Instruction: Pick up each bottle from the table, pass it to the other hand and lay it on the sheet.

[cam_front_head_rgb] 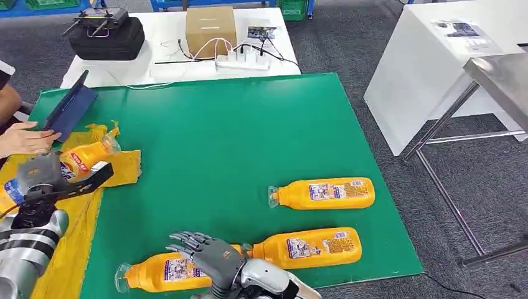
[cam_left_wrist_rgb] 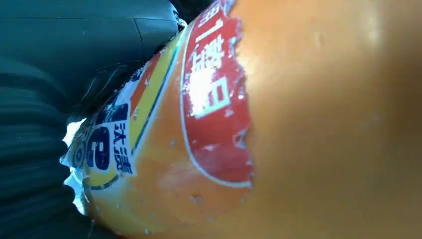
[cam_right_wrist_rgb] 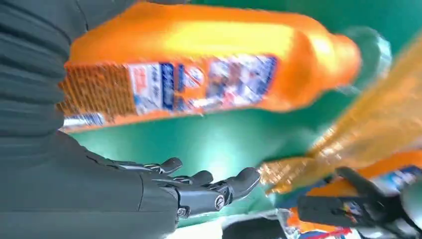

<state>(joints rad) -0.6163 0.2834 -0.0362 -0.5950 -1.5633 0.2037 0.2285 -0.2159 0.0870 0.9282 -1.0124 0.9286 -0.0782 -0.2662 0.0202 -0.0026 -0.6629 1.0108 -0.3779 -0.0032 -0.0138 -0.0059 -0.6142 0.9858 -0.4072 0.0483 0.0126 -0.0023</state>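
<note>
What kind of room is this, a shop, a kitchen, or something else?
Most likely a robot test lab or workshop. A green mat serves as the work surface for orange bottles, a white table behind holds a power strip with cables, and the floor is grey carpet.

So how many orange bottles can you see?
4. One orange plastic bottle is in the left robot hand over the yellow sheet. Three lie on the green mat: far right, lower right, and near edge under the right robot hand.
</note>
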